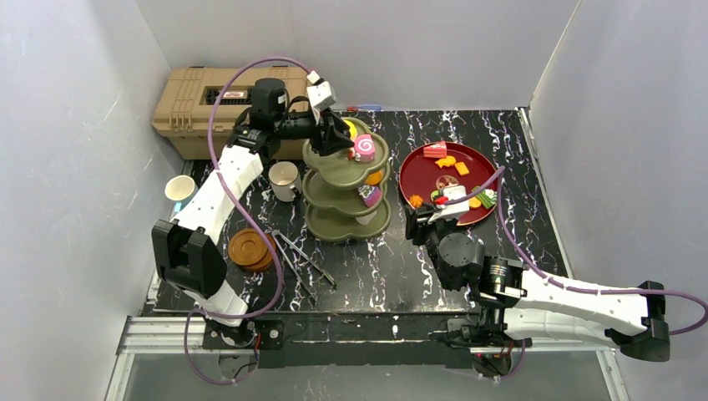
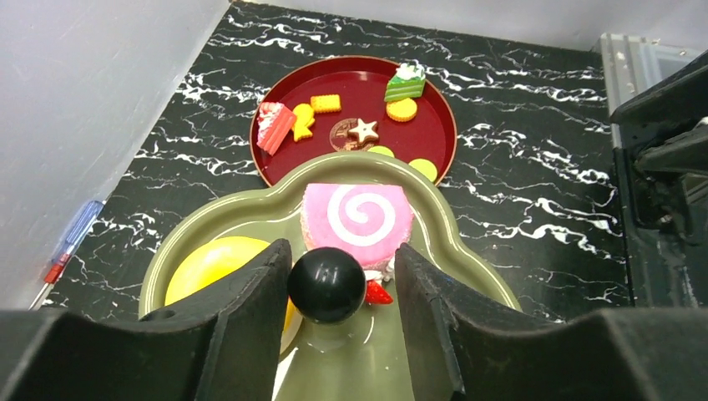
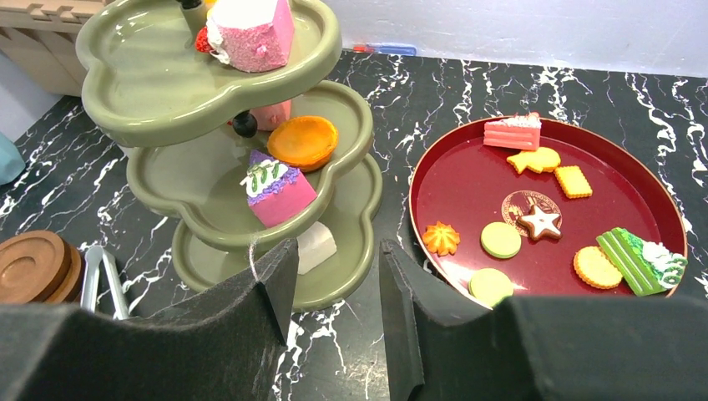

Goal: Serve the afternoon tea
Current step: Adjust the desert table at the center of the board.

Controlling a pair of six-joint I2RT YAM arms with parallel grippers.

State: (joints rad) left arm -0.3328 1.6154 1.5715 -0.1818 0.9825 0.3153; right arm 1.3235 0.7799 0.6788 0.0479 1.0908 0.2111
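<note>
- Black marbled table (image 1: 384, 267) is carrying everything I am watching.
- Tan toolbox (image 1: 188, 104) is sitting in the far left corner.
- Green three-tier stand (image 1: 330, 196) is standing mid-table, just left of the red plate (image 1: 417, 180), which is holding loose pastries (image 1: 434, 150).
- Left gripper (image 2: 342, 259) is hovering over the top tier, jaws part-open astride the black knob (image 2: 326, 284). One finger is touching it and the other is showing a gap.
- Right gripper (image 3: 338, 249) is hanging high near the stand and plate, jaws apart, gripping nothing.
- White mug (image 1: 284, 180) is standing just left of the stand, with the white-and-blue cup (image 1: 179, 188) further left and the stacked wooden saucers (image 1: 249, 248) nearer me.
- Pink swirl roll (image 2: 357, 215) is lying on the top tier beside the knob.
</note>
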